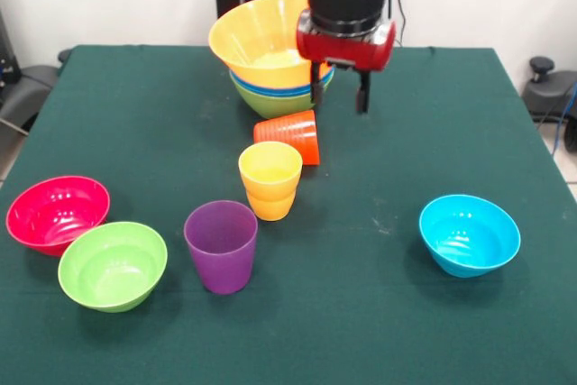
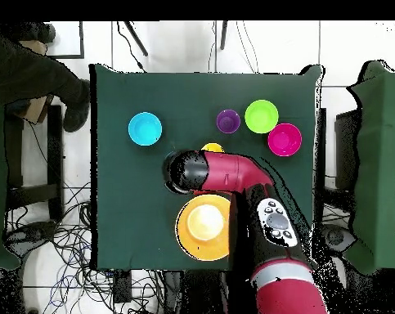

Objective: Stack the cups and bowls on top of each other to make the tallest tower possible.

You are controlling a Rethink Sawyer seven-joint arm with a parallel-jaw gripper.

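Note:
My gripper (image 1: 339, 96) hangs open and empty just right of the tower (image 1: 263, 42), a wide orange-yellow bowl nested over blue rims and a green bowl (image 1: 270, 102). In front of it the ribbed orange-red cup (image 1: 290, 135) lies on its side. The yellow cup (image 1: 270, 179) and purple cup (image 1: 222, 245) stand upright nearer the front edge. Loose bowls are the pink-red (image 1: 57, 214) and green (image 1: 113, 264) ones at the left and the light-blue one (image 1: 469, 233) at the right. In the overhead view the arm (image 2: 225, 172) covers the gripper and the orange-red cup; the tower (image 2: 205, 226) shows beside it.
The green table (image 1: 406, 313) carries everything. A person in dark clothes (image 2: 29, 74) stands at the overhead view's upper left corner, off the table. Cables (image 2: 61, 245) lie on the floor beside the table.

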